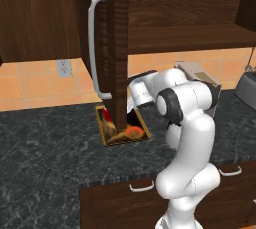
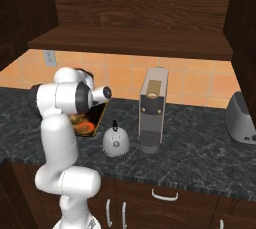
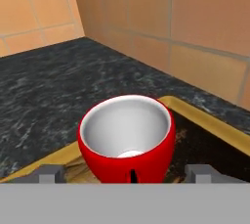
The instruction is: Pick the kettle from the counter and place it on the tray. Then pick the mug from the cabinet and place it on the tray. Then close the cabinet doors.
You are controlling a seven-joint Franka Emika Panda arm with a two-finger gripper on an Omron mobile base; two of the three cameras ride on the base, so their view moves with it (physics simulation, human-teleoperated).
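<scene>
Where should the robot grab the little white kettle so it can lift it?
Probably by the top knob of the kettle, coming straight down. It stands upright on the counter, its round body looks wide for a grip, and the coffee machine stands close beside it, crowding a sideways reach.

coffee machine (image 2: 152, 118): tall grey box, upright on the worktop, just right of a small round pot | toaster (image 2: 242, 117): grey, rounded, far right by the frame edge, well apart from the coffee machine | wall outlet (image 1: 63, 67): pale plate on the orange tile backsplash (image 2: 200, 80) | lower drawer handles (image 2: 165, 195): light curved bars on brown fronts
</scene>
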